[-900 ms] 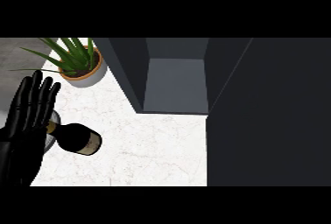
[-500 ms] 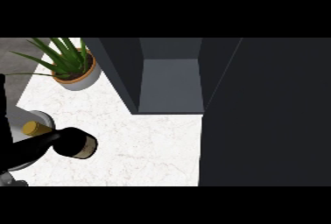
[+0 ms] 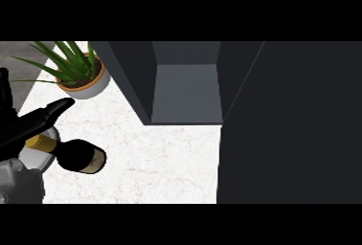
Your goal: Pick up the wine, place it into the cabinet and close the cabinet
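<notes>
Dark wine bottle [image 3: 76, 155] with gold-foil neck lying on white marble counter [image 3: 155, 162], lower left of frame.
Left hand [image 3: 32, 125], black, extends straight fingers over the bottle neck, not curled round it. Open dark grey cabinet [image 3: 185, 91] occupies upper centre. Potted green plant [image 3: 79, 72] stands upper left.

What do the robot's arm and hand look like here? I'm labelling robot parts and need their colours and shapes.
One arm shows, at the view's left edge: a glossy black left hand with long, rounded, tapering fingers, joined to a smooth grey forearm with a rounded casing. No cables, markings or sleeves are visible. The right hand is out of view.
</notes>
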